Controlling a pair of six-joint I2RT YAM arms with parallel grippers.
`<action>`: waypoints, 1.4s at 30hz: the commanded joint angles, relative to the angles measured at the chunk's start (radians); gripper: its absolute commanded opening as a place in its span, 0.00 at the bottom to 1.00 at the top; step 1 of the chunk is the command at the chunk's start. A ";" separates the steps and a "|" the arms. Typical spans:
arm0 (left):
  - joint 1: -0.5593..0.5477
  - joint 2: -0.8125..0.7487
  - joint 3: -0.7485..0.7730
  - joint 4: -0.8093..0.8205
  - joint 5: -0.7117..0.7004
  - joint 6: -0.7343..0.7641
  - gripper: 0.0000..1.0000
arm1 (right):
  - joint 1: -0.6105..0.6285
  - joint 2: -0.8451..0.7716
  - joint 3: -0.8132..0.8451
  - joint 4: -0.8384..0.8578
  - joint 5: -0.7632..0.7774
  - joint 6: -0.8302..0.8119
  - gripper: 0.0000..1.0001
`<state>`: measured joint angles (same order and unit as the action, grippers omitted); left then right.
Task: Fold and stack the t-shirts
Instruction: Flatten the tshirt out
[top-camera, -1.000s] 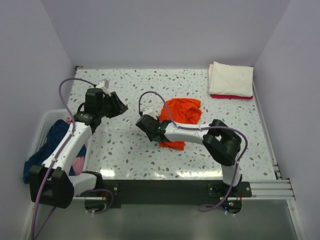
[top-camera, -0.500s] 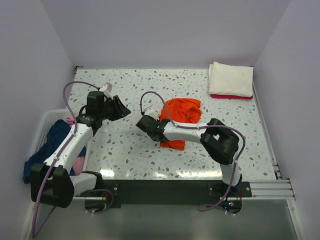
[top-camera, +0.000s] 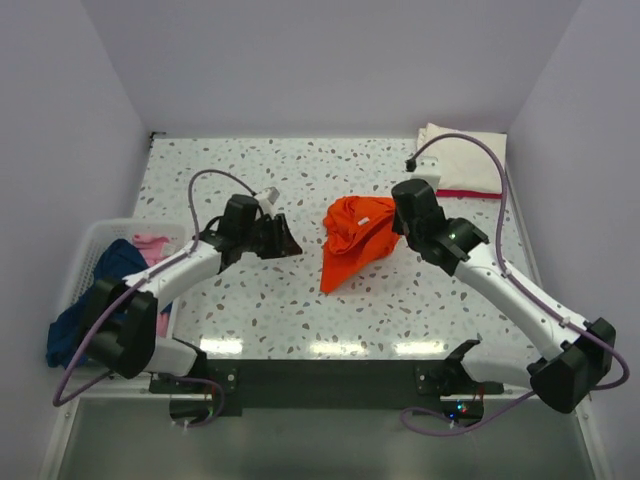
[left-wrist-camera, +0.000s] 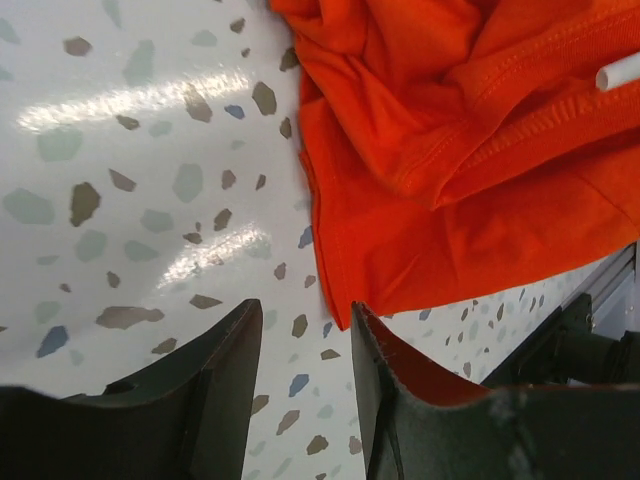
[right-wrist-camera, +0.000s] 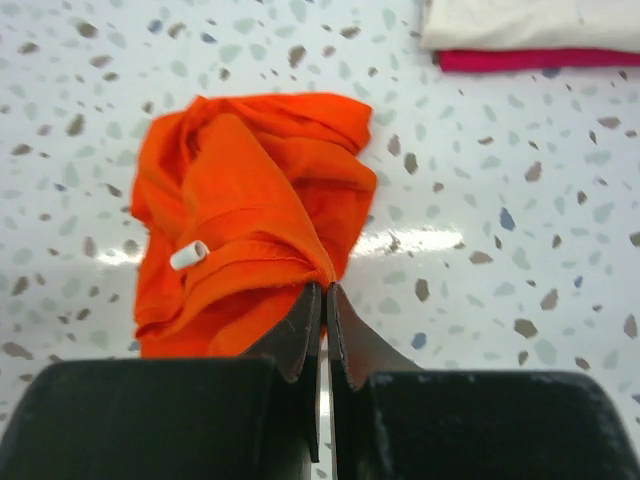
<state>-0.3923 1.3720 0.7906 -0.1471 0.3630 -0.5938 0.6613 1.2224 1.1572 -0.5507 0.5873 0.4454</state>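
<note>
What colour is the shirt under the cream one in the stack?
The bottom t-shirt is red, clearest in the right wrist view.

Crumpled orange t-shirt (top-camera: 352, 245) at centre, cream-white t-shirt (top-camera: 462, 158) folded flat atop red t-shirt (top-camera: 465, 193), far right corner

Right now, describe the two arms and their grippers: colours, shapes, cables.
Both the left arm and right arm have white links with bulky black joints; a lilac cable loops along each. The left gripper and right gripper are black, each with two flat, tapering dark fingers. No markings legible.
</note>
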 joint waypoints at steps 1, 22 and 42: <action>-0.078 0.064 0.024 0.101 -0.005 -0.031 0.47 | -0.057 -0.013 -0.095 -0.092 0.014 0.029 0.00; -0.361 0.360 0.108 0.132 -0.141 -0.061 0.61 | -0.316 -0.001 -0.217 -0.052 -0.129 0.023 0.00; -0.572 0.544 0.294 0.040 -0.276 -0.106 0.00 | -0.390 0.060 -0.174 -0.015 -0.205 0.026 0.00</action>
<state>-0.9428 1.8889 1.0695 -0.0479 0.0982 -0.6964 0.2974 1.2640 0.9302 -0.6056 0.4152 0.4667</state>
